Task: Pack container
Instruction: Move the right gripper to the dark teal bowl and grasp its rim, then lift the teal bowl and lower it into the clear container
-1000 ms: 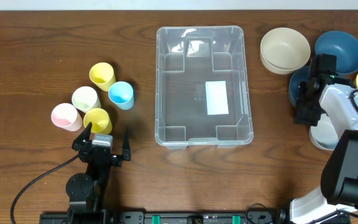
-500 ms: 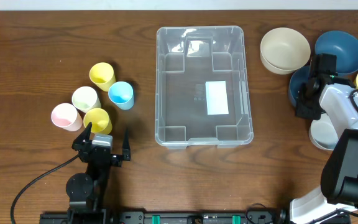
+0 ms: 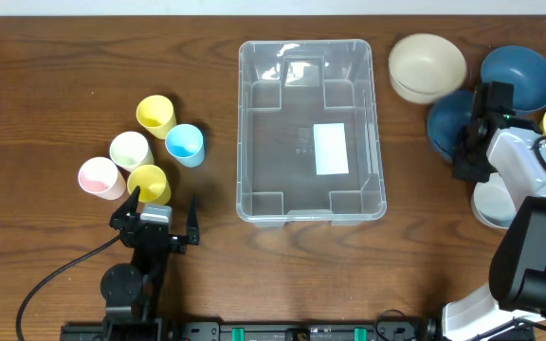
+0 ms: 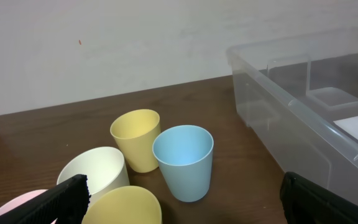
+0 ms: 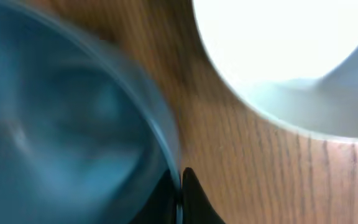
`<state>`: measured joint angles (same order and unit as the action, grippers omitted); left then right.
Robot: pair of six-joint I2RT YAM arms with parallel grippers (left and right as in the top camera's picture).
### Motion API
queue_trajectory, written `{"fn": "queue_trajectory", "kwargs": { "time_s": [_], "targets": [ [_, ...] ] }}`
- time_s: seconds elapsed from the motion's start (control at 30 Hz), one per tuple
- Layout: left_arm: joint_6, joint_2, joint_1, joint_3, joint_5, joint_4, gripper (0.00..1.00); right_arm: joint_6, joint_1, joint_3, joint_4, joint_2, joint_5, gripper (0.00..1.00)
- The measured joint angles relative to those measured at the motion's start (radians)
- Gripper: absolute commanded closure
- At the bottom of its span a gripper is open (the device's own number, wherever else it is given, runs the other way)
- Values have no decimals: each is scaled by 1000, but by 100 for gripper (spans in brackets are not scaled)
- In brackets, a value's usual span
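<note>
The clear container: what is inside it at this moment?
The container has nothing packed in it. Only the white label on its base shows through the clear plastic. From overhead nothing covers its inside, so no part is hidden.

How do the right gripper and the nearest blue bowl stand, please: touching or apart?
Touching. The right wrist view shows the right gripper pinching the rim of the blue bowl.

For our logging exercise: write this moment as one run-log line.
left gripper: open, beside cups | right gripper: shut on dark blue bowl rim | container: empty
</note>
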<state>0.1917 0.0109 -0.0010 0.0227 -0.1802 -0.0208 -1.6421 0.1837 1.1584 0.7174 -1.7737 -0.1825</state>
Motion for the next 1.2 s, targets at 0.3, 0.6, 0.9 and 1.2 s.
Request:
{"fn": "queue_trajectory", "kwargs": {
  "time_s": [0.3,0.6,0.9,1.2],
  "targets": [
    [0,0,0,0,0,0,2,-1,-3,0,4,-1,0,98],
    [0,0,0,0,0,0,2,20,-3,0,12,21,38,99],
    [0,0,0,0,0,0,2,167,0,-3,-76,367,53,98],
    [0,0,0,0,0,0,2,372,-128,2,-216,721,148,99]
  ]
}}
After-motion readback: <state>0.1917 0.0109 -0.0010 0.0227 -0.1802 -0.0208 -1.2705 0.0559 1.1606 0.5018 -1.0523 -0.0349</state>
